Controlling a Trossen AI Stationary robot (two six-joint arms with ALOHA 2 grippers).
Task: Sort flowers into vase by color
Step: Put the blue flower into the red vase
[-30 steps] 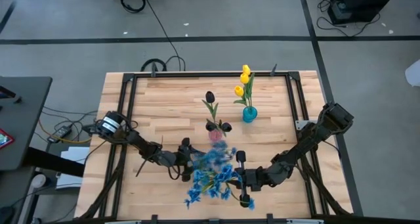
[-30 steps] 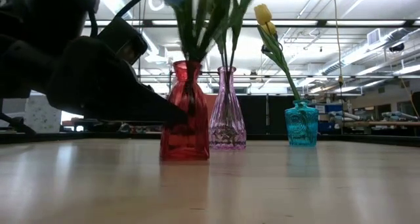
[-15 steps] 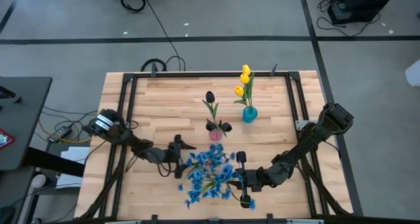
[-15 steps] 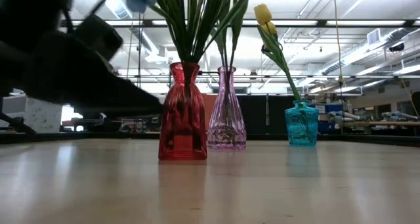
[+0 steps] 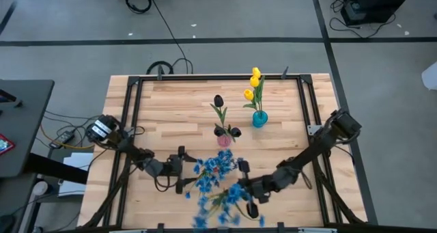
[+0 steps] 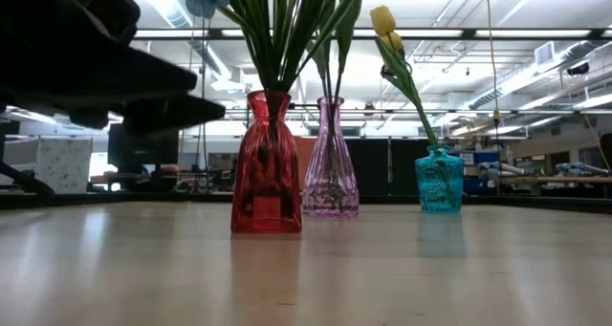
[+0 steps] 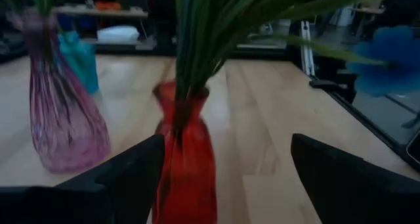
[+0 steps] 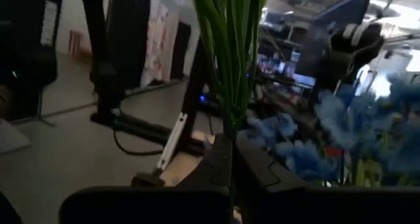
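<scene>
One bunch of blue flowers [image 5: 217, 182] is what I'm watching, sprawled over the near middle of the table [image 5: 164, 113]. Its green stems [image 8: 231, 66] run straight up from the right gripper [image 8: 230, 159], whose fingers [image 8: 262, 171] are pinched together on them. So the long axis is close to upright, blossoms overhead and off to the side.

The red vase [image 6: 266, 168] already carries a sheaf of green stems and stands just on the left-arm side of that grip. I can't tell whether the held stems' lower ends are in its neck or hanging free beside it.

The left gripper [image 7: 226, 145] sits level with the red vase, facing it. Its fingers [image 7: 131, 175] are spread wide, with the vase framed between them but not touched. It's the arm better placed to steady the glass, I'd say, while the right does the lowering.

Room is tight behind: the pink vase [image 6: 330, 163] with the dark tulips [image 5: 218, 102] stands near the red one. The teal vase [image 6: 440, 180] with the yellow tulips [image 5: 254, 83] is farther back. The open side is toward the near edge and the left arm.
</scene>
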